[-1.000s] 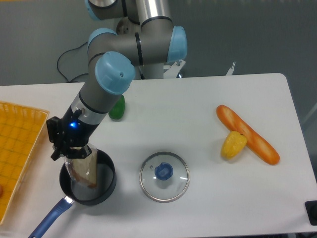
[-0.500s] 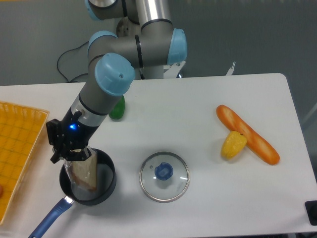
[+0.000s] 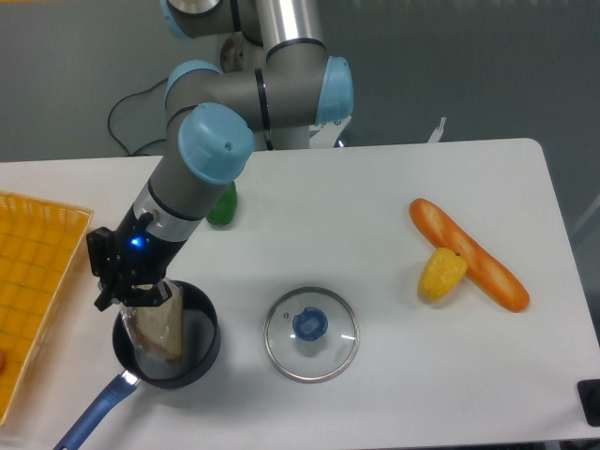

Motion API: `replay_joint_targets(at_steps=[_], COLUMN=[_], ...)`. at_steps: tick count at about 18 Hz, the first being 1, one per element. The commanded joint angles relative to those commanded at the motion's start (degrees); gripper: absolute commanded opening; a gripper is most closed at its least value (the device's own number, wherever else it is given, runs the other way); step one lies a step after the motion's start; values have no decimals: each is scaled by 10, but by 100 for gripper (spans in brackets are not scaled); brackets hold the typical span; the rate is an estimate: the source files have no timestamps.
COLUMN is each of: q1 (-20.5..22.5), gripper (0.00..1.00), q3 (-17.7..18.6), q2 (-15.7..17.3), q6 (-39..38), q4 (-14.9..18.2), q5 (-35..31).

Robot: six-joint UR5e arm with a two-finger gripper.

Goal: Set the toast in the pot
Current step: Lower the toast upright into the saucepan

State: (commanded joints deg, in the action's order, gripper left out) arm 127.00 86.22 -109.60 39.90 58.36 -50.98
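Observation:
The wrapped toast point(image 3: 157, 328) hangs upright over the black pot point(image 3: 199, 352), its lower edge still above the rim. My gripper point(image 3: 141, 294) sits directly above the pot's left side and is shut on the toast's top edge. The pot stands at the table's front left, and its blue handle point(image 3: 92, 420) points toward the front-left corner. The fingertips are visible below the gripper body.
A glass lid point(image 3: 310, 334) with a blue knob lies right of the pot. An orange baguette point(image 3: 469, 254) and a yellow item point(image 3: 442, 273) rest at the right. A green object point(image 3: 222, 206) sits behind the arm. An orange tray point(image 3: 33, 281) lies at the left edge.
The gripper with the toast has shifted slightly, at the same height above the pot. Nothing else has moved.

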Motion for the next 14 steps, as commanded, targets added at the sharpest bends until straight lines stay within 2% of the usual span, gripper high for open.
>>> replay_joint_targets(at_steps=[14], q1=[-5], gripper=[0], q3=[7], q2=[-5], q6=[28], q4=[0], q5=[-4])
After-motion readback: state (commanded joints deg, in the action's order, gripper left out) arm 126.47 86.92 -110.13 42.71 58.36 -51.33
